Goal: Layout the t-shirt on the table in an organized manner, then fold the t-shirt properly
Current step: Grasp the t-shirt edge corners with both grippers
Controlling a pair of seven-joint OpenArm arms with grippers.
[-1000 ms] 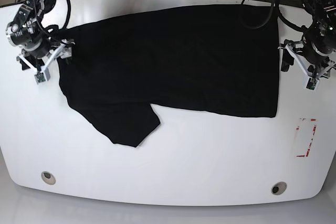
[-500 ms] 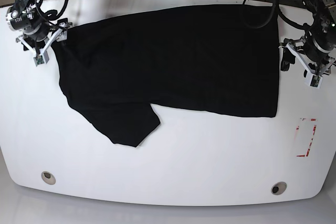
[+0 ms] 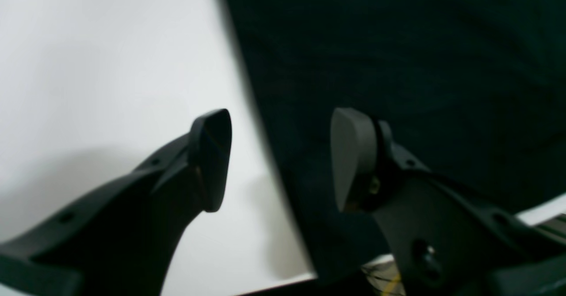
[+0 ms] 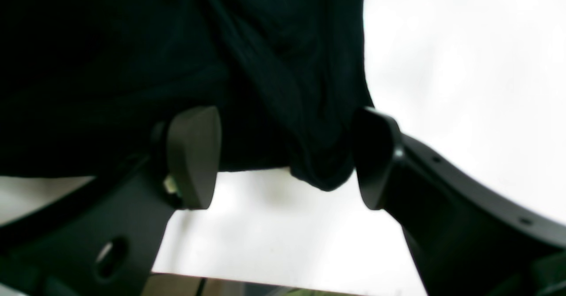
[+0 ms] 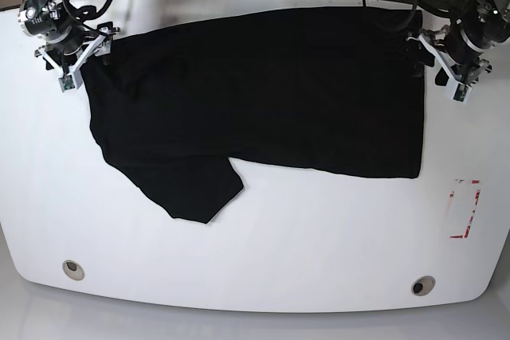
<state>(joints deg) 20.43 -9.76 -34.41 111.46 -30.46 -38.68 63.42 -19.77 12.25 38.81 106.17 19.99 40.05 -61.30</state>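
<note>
Base view shows the t-shirt spread black across the worktop. At its far corners, our left tool straddles the hem, right tool a bunched fold, both agape, gripping nothing. We should pinch both layers evenly.

Right gripper with jaws spread apart, bunched black t-shirt corner drooping between the fingers, glossy white table beneath

White table; black t-shirt spread flat across far half.
</note>
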